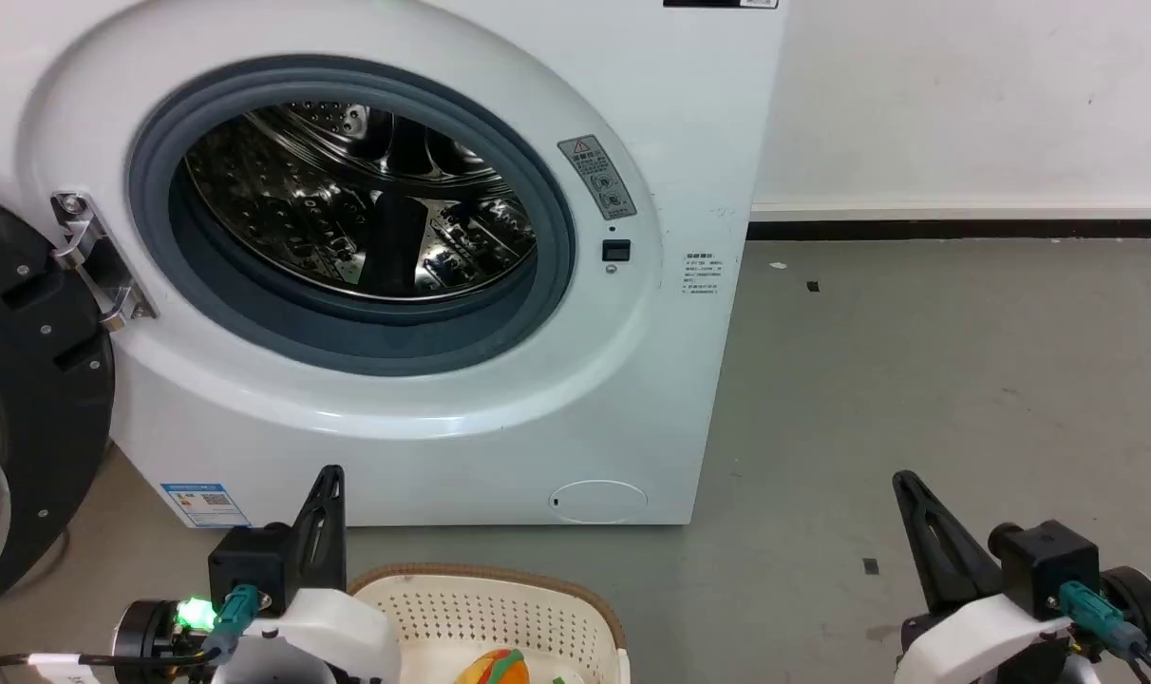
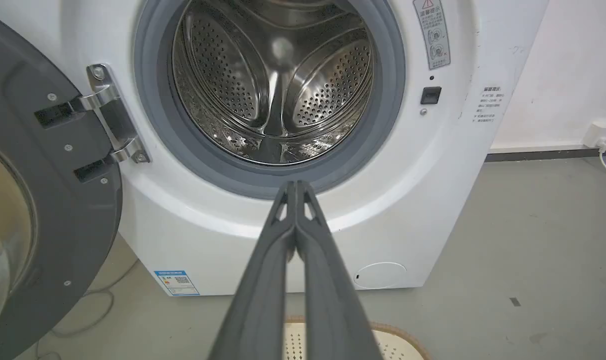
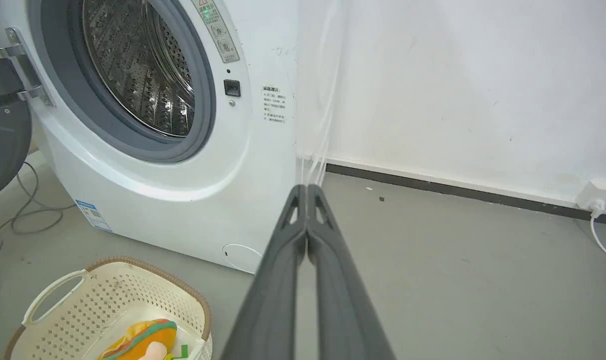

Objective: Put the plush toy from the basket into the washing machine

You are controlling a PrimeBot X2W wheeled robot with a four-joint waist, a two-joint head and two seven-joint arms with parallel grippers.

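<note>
The orange-headed plush toy (image 3: 139, 339) lies in the cream basket (image 3: 113, 295). The white washing machine (image 1: 424, 418) stands just behind, its black door (image 1: 34, 380) swung open.

Washer drum (image 1: 357, 204) open, door (image 1: 34, 380) far L.

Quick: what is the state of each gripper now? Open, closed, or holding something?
Left gripper: closed, holding nothing.
Right gripper: closed, holding nothing.

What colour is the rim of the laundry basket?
Brown, woven-looking, on the cream basket; clearest in the right wrist view.
</note>
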